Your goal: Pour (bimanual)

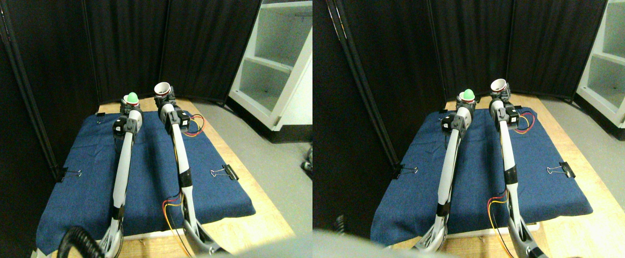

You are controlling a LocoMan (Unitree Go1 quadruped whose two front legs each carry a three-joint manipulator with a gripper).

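2 pale, smooth manipulators rise from the near edge and reach to the far end of a table covered with a dark blue cloth [146, 177]. The cloth looks like a soft woven fabric, slightly creased, and is pinned to the light wooden tabletop [248, 226] by black binder clips, 1 on the left edge [64, 174] and 1 on the right edge [228, 172].

The left gripper [128, 107] is at the far left of the cloth. A small cup [131, 103] with a rounded green ball [131, 98] sitting in its mouth shows right at the gripper; the claw appears clamped on it, though the jaws are small and partly hidden by the dark wrist block.

The right gripper [164, 99] is just beside it, to the right, and slightly farther. It appears closed around a white cup [162, 88] with a red band, round-mouthed and tilted so its opening faces the camera. The 2 cups are near each other but apart.

Red, yellow and black wires [195, 126] loop off the right wrist. Black pleated curtains [129, 43] close the far side; a white shelf unit [275, 59] stands far right on grey floor.
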